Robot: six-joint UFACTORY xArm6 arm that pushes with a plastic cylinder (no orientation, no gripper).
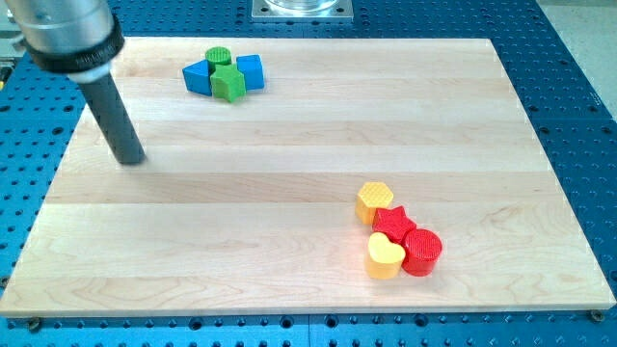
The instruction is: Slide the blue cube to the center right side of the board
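Note:
The blue cube (250, 70) sits near the view's top, left of centre, at the right end of a small cluster. Touching it are a green star-shaped block (228, 84) and a green cylinder (219, 57), with a second blue block (199, 77) beyond them on the left. My tip (131, 159) is moving close over the board at the view's left, well below and to the left of this cluster, apart from every block.
A second cluster lies at the lower right: a yellow hexagon (373, 202), a red star (393, 225), a yellow heart (384, 256) and a red cylinder (421, 252). The wooden board (308, 145) lies on a blue perforated table (578, 87).

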